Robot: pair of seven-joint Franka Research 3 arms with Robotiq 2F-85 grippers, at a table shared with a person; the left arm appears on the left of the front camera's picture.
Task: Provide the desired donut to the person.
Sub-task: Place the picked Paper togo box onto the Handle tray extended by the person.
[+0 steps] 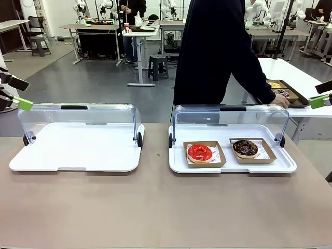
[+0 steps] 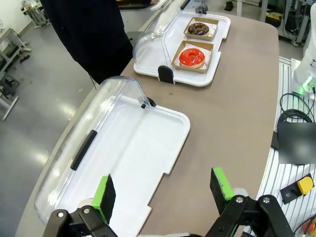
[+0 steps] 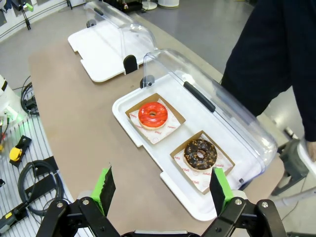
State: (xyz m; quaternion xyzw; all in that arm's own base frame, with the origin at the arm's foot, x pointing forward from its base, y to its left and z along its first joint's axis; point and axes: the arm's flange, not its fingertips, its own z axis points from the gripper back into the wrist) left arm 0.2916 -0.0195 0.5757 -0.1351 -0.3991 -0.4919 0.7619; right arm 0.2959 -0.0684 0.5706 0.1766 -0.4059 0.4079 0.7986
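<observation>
A red-glazed donut and a chocolate donut each lie in a brown paper tray on the right white tray, whose clear lid is rolled back. Both also appear from the right wrist, red donut and chocolate donut. The person in black stands behind that tray, a hand reaching to a side table. My left gripper hovers open at the far left over the empty tray. My right gripper is open, high up at the table's far right end.
The left white tray stands empty with its lid open. A side table at the right holds a tray of more donuts. Bare brown tabletop stretches along the front.
</observation>
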